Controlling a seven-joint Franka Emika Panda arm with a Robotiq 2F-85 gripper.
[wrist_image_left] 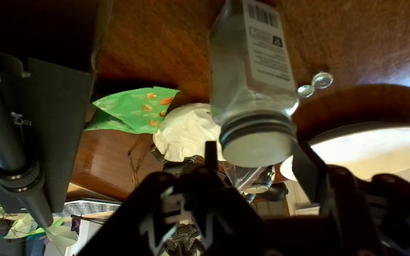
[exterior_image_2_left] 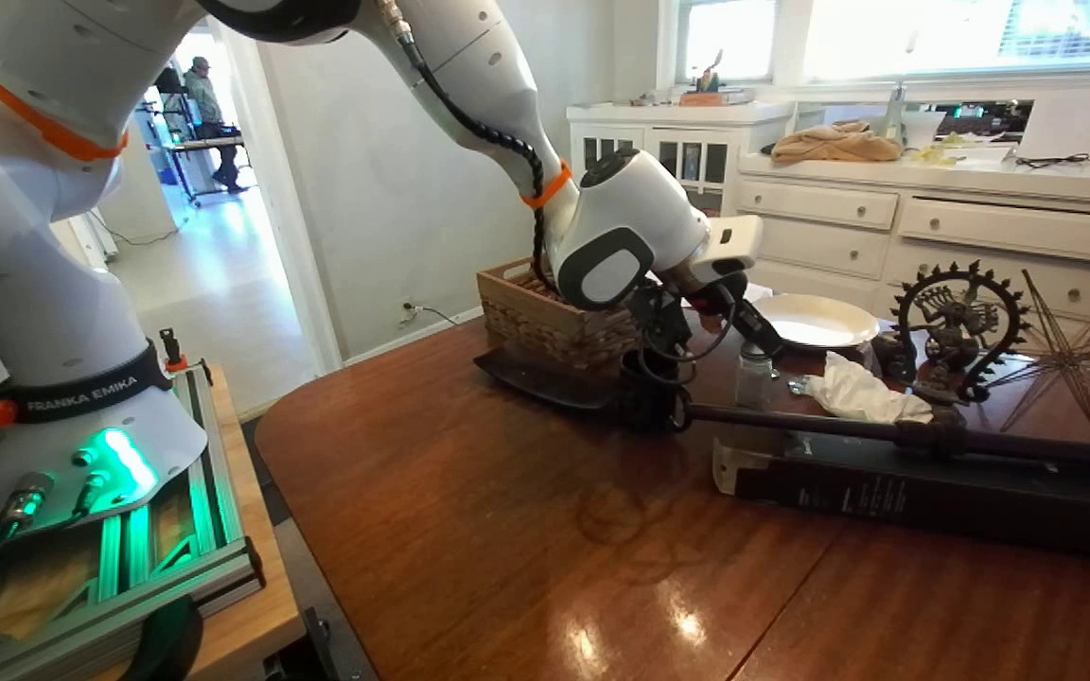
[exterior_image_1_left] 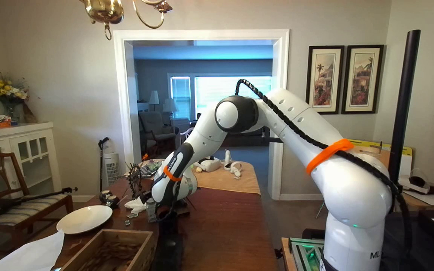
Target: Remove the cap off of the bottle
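The bottle point(wrist_image_left: 231, 71) is clear and square-sided, with a white label, and stands upright on the table. It also shows in both exterior views point(exterior_image_1_left: 151, 211) point(exterior_image_2_left: 753, 380). Its cap point(wrist_image_left: 258, 144) is round with a pale top and grey ridged side, and sits on the bottle's neck. My gripper point(wrist_image_left: 256, 160) is open, one finger on either side of the cap in the wrist view. The right fingertip overlaps the cap's edge there; I cannot tell if it touches. In an exterior view the gripper point(exterior_image_2_left: 739, 326) points down at the bottle's top.
A white plate point(exterior_image_2_left: 815, 322), a wooden basket point(exterior_image_2_left: 554, 326) and white crumpled tissue point(exterior_image_2_left: 867, 392) lie around the bottle. A long black box point(exterior_image_2_left: 886, 492) with a dark pole point(exterior_image_2_left: 791, 422) is beside it. Glass pebbles point(wrist_image_left: 322, 80) and a green packet point(wrist_image_left: 133, 110) are close by. A metal statue point(exterior_image_2_left: 961, 331) stands behind.
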